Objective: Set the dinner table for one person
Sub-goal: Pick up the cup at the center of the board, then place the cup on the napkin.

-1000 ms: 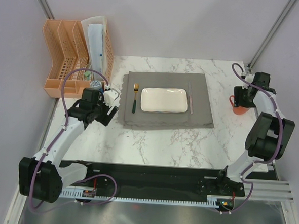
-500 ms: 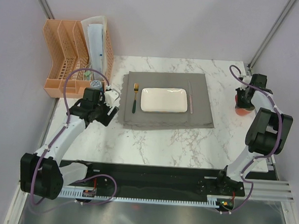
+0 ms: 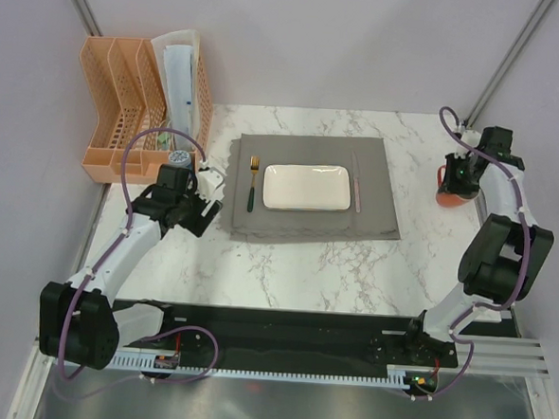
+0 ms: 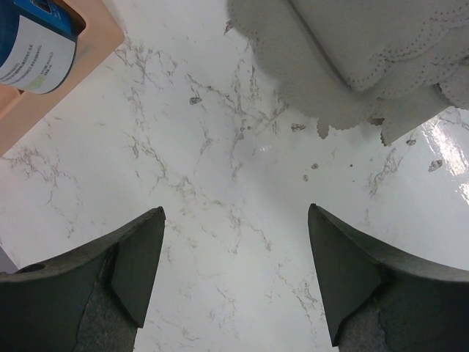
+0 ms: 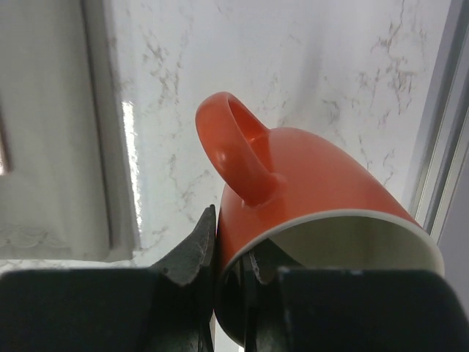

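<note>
The large white marble-look table (image 3: 304,268) is spanning the whole workspace, carrying a grey cloth placemat (image 3: 307,221) under a white rectangular plate (image 3: 306,187). Near its right edge, the right claw (image 5: 231,249) is pinching an orange ceramic mug (image 5: 315,183) by its rim. The left claw (image 4: 234,213) is hanging wide open and empty over bare marble.

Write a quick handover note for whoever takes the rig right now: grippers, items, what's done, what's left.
Left gripper: open, empty, over bare table left of the placemat.
Right gripper: shut on the orange mug at its rim, near the table's far right edge.
Done: plate on placemat, fork to its left, thin utensil to its right.
Left: probably bring the mug to the placemat and release.
</note>
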{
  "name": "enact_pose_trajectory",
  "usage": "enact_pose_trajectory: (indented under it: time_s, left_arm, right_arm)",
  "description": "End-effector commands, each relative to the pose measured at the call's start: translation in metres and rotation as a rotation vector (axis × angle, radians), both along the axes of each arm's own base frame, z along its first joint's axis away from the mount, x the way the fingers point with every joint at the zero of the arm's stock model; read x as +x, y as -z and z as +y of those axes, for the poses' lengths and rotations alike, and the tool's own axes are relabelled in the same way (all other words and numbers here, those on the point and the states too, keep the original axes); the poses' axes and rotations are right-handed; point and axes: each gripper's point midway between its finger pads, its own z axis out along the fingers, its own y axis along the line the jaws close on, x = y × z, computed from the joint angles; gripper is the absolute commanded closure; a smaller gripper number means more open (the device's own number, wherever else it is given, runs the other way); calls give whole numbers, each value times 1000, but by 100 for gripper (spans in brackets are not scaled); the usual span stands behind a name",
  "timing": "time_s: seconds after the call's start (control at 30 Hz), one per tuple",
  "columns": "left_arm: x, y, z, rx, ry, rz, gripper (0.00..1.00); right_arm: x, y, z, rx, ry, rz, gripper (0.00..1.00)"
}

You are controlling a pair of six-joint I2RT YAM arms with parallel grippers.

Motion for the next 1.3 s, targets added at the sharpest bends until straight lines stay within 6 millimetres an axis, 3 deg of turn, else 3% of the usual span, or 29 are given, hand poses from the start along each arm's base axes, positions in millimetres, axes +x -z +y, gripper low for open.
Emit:
enact_pose_trajectory:
  time_s: [0.0, 0.1, 0.37, 0.53, 0.57, 0.6, 0.63, 0.73, 0.8, 0.83, 0.87, 1.03, 1.1, 1.27]
  left_arm:
    - [12, -12, 2, 21, 24, -52, 14]
    - [12, -13, 2, 20, 24, -55, 14]
    - [11, -13, 1, 15, 25, -51, 14]
    - [13, -13, 0, 11, 26, -48, 14]
    - [14, -14, 0, 12, 25, -50, 14]
    - [14, -14, 0, 12, 25, -50, 15]
    - [13, -14, 0, 13, 23, -48, 15]
    - [11, -15, 1, 13, 25, -56, 15]
    - [11, -16, 1, 18, 25, -59, 14]
    - [12, -17, 2, 19, 24, -61, 14]
    - [11, -17, 1, 18, 25, -59, 15]
    - [11, -14, 2, 21, 19, -48, 15]
    - [11, -12, 3, 26, 17, -43, 15]
    - [11, -12, 4, 30, 14, -41, 15]
  right_arm:
    - [23, -78, 16, 60, -46, -191, 100]
    - [24, -99, 25, 73, -49, -220, 100]
    - [11, -115, 59, 113, -72, -129, 100]
    - [46, -132, 78, 91, -58, -120, 100]
    - [57, -119, 81, 103, -57, -80, 100]
    - [64, -137, 87, 112, -62, -103, 100]
    - [69, -136, 96, 116, -75, -90, 100]
    - [91, -117, 110, 103, -86, -74, 100]
    - [102, -81, 118, 114, -93, -2, 100]
    - [102, -81, 122, 119, -101, -2, 100]
    - [105, -67, 125, 128, -105, 26, 100]
    - [118, -53, 138, 139, -122, 8, 100]
    - [121, -52, 159, 134, -153, -5, 100]
    - [130, -39, 173, 116, -172, -10, 100]
